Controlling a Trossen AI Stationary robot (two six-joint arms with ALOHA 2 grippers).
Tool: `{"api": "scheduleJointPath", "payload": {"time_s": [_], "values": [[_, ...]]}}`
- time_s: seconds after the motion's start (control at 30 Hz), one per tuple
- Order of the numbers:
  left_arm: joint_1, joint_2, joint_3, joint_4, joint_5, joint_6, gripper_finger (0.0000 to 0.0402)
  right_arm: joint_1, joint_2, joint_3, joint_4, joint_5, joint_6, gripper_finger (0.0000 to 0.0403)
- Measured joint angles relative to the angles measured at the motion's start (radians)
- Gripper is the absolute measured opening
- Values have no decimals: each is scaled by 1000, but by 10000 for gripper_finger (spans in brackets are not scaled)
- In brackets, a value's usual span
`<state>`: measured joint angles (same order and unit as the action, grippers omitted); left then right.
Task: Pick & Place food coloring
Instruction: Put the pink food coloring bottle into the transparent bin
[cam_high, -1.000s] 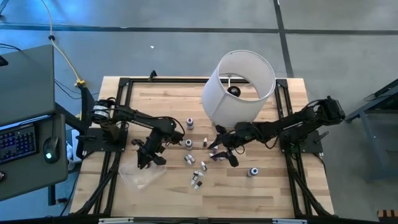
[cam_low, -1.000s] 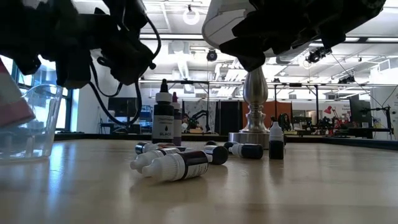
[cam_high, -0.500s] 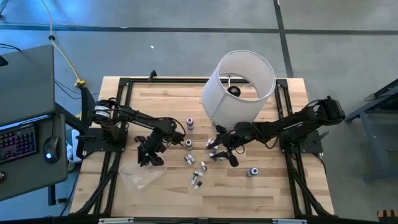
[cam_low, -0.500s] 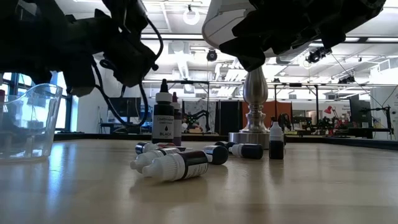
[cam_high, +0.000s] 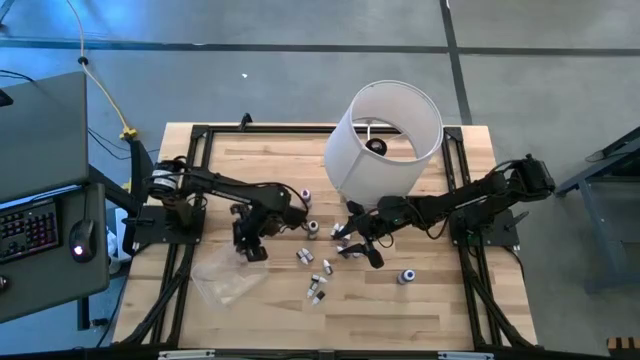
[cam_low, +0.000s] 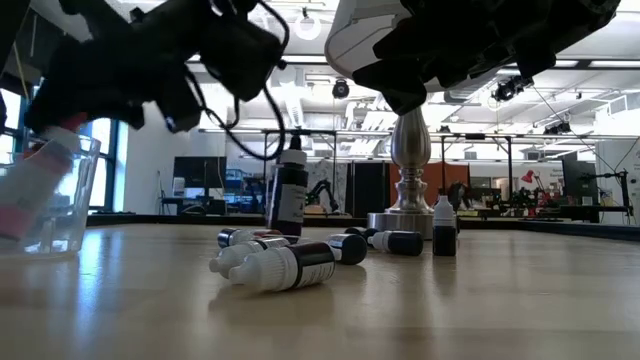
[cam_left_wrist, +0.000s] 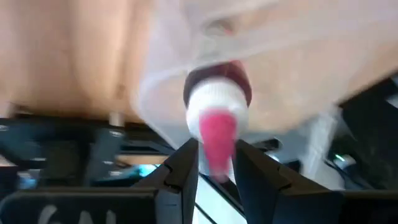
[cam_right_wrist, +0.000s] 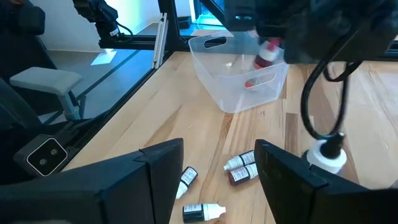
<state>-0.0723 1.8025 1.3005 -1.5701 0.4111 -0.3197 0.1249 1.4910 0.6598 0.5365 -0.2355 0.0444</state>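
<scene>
Several tiny food coloring bottles (cam_high: 318, 285) lie or stand on their bases mid-table, seen close in the low view (cam_low: 280, 265) and below my right gripper (cam_right_wrist: 239, 171). My left gripper (cam_high: 250, 243) hangs just beyond the clear tub's (cam_high: 222, 282) far right corner, part open, letting go of a pink-capped bottle (cam_left_wrist: 217, 118). That bottle shows tilted at the tub (cam_low: 45, 185) in the low view. My right gripper (cam_high: 352, 243) hovers open (cam_right_wrist: 217, 155) above the scattered bottles, touching nothing. My left gripper has the food coloring bottle's pink cap (cam_left_wrist: 217, 140) between the two parted fingertips. The dark red body (cam_right_wrist: 265, 59) points away from the fingers, tilted down inside the tub.
A big white lampshade (cam_high: 385, 140) on a metal base (cam_low: 405, 160) stands at the far right of the table, beside my right arm. One tall black bottle (cam_low: 290, 195) stands upright mid-table. Black frame rails (cam_high: 185, 250) run along both sides. Bare wood lies along the near edge.
My left gripper has shifted a little toward the table's right and far side, away from above the tub, now letting go of its bottle, whose tilt in the low view has changed. The upright black bottle has slid toward the right. My right arm has kept still.
</scene>
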Motion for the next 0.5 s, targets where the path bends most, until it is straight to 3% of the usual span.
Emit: {"api": "scheduleJointPath", "payload": {"time_s": [0.27, 0.5], "values": [[-18, -30, 55, 0, -23, -28, 96, 0, 0, 0, 0, 0, 0, 192], [-110, -85, 56, 0, -43, -155, 96, 0, 0, 0, -3, 0, 0, 192]]}}
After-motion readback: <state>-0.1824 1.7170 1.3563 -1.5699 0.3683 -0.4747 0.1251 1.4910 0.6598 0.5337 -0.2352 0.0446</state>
